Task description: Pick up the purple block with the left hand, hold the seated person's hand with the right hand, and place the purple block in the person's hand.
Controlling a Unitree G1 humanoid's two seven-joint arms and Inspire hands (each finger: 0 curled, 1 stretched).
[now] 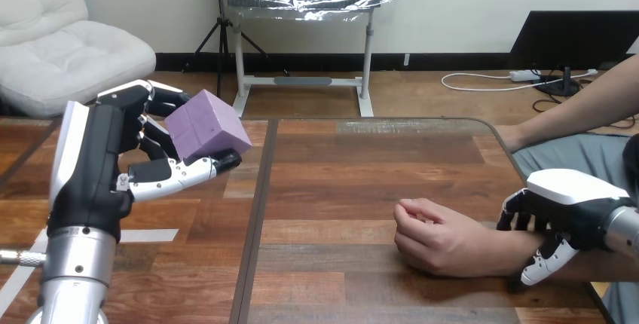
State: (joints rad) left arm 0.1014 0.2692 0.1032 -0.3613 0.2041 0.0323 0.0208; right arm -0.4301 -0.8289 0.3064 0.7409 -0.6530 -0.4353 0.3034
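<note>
My left hand (113,154) is raised above the table's left part, with its fingers and thumb curled round the purple block (207,123), which is lifted clear of the wood. The person's hand (437,237) rests on the table at the lower right, loosely closed, knuckles toward the middle. My right hand (561,218) sits over the person's wrist, fingers curled down on its far side and thumb on its near side.
The wooden table (339,181) has a dark seam running down its middle-left and a rounded far right corner. The person's other arm (580,109) reaches in from the right edge, above the table.
</note>
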